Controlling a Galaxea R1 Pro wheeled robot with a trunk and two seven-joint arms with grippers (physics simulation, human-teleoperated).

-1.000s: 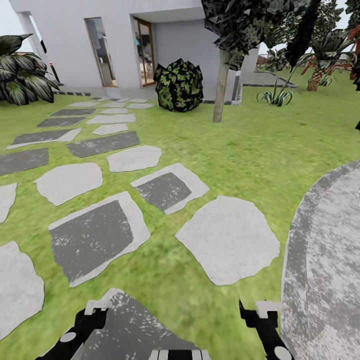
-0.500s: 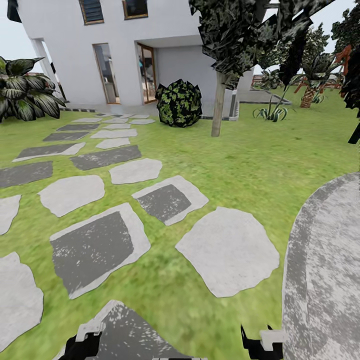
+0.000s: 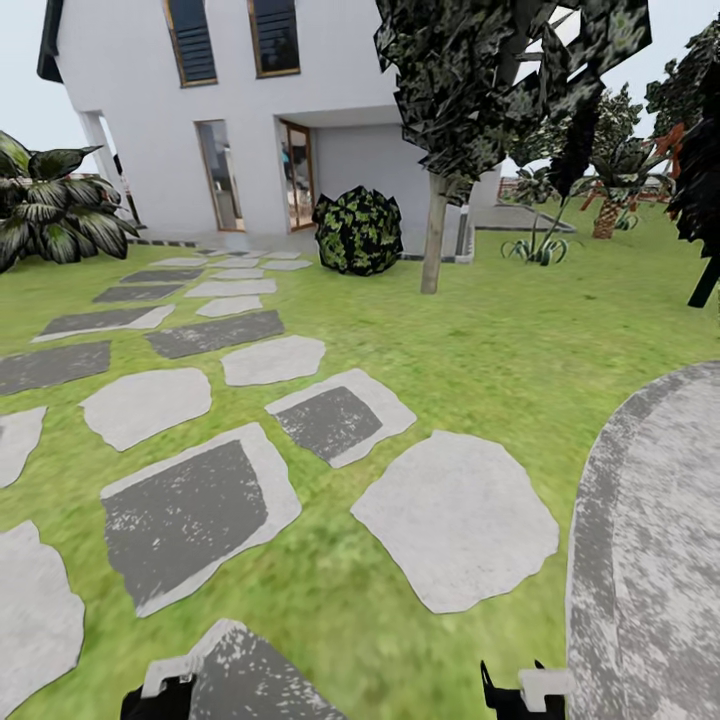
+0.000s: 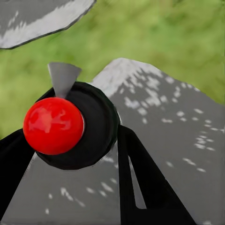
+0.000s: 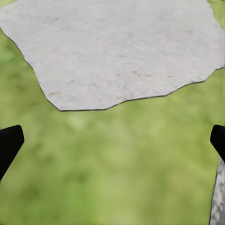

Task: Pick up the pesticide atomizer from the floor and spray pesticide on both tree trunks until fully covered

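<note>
From the head camera: green lawn (image 3: pixel 520 340) crossed by grey stepping stones (image 3: pixel 455 520), ending at a white house (image 3: pixel 140 120). Ahead, one tree trunk (image 3: pixel 433 240), grey-brown and slightly leaning, well apart from the robot, with a round bush (image 3: pixel 358 230) just beside it and open grass in between. Broad striped-leaf plant (image 3: pixel 50 205) far left, curved paving (image 3: pixel 650 540) at right. From the left wrist: left gripper (image 4: pixel 75 164) closed on the pesticide atomizer (image 4: pixel 54 125), red ball and grey nozzle up front, over a dark slab (image 4: pixel 178 131). From the right wrist: right gripper (image 5: pixel 112 140) spread wide, holding nothing, above grass near a pale stone (image 5: pixel 117 47).
</note>
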